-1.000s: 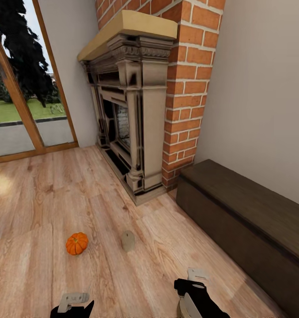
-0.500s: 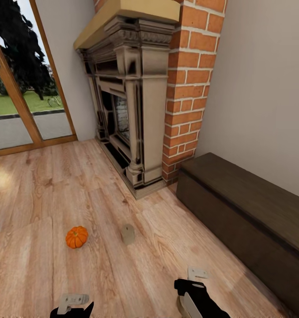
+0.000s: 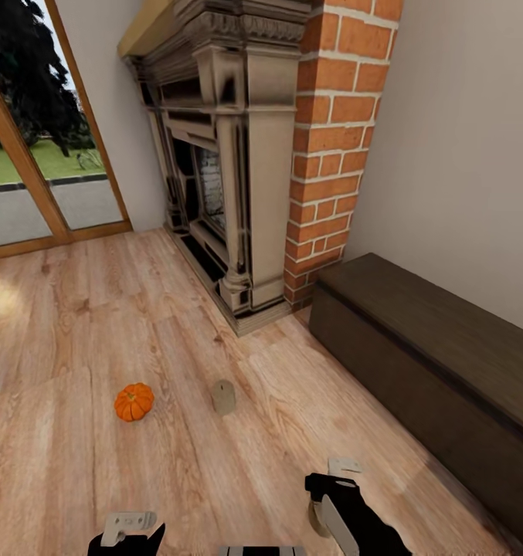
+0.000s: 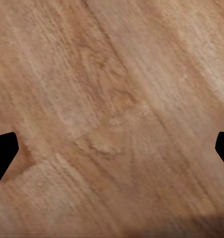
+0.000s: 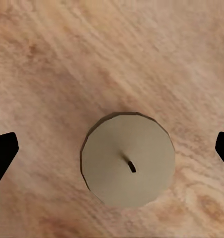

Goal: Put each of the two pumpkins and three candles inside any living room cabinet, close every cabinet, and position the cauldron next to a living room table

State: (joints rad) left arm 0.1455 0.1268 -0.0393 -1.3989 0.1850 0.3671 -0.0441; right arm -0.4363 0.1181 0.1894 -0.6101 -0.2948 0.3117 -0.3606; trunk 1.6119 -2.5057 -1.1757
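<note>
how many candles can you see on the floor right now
2. One candle stands on the wood floor right of the pumpkin; another candle sits beneath the open right gripper. More may be out of view.

Both arms hung low at the bottom edge of the head view, wrists turned downward. The left gripper (image 3: 128, 529) sat toward the lower left corner, its dark fingertips (image 4: 3, 153) spread wide at opposite edges of its wrist view. The right gripper (image 3: 332, 494) reached further forward, its fingers (image 5: 3, 156) likewise parted wide and closed on nothing.
</note>
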